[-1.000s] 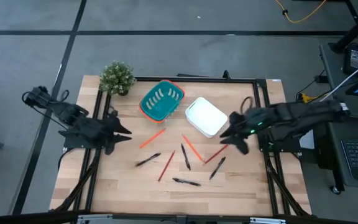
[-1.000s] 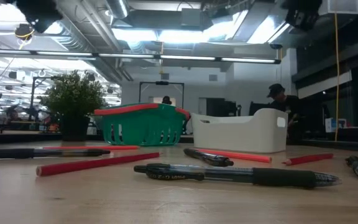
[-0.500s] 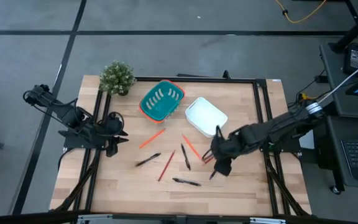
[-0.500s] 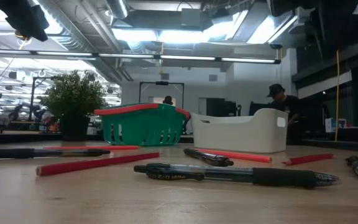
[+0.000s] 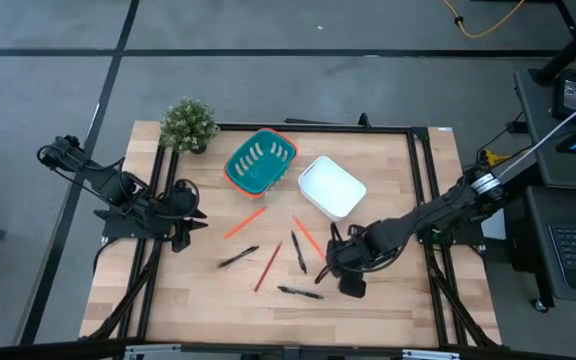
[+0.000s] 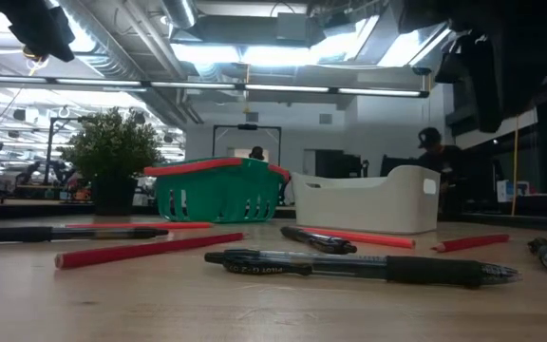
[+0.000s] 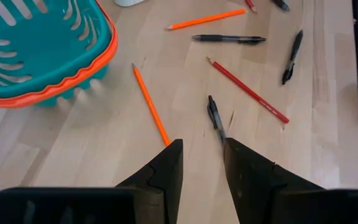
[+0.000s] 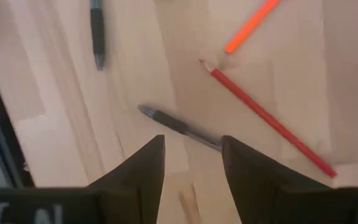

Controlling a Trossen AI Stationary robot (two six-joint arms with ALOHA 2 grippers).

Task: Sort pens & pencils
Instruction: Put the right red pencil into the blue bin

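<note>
Black pens lie scattered on the wooden table: one [image 5: 238, 257] toward the left, one [image 5: 298, 252] in the middle, one [image 5: 300, 292] nearer the front. Orange-red pencils [image 5: 245, 222] [image 5: 268, 265] [image 5: 310, 238] lie among them. My right gripper [image 5: 333, 262] hangs open above the table, pointing steeply down. In its wrist view its gripper [image 8: 191, 149] stands over a black pen [image 8: 179, 127], beside a red pencil [image 8: 266, 118]. My left gripper [image 5: 193, 215] waits open at the table's left, and its wrist view [image 7: 202, 149] looks over a pen [image 7: 215, 118] and an orange pencil [image 7: 151, 106].
A teal basket with an orange rim [image 5: 260, 162] and a white bin [image 5: 331, 187] stand at the far middle of the table. A small potted plant [image 5: 188, 124] sits at the far left corner. A black frame [image 5: 423, 200] runs around the tabletop.
My right gripper has swung from beside the white bin toward the table's near edge and left, come down, and tipped over to point steeply down above the pens. It has stayed open. The pens and pencils have not moved.
</note>
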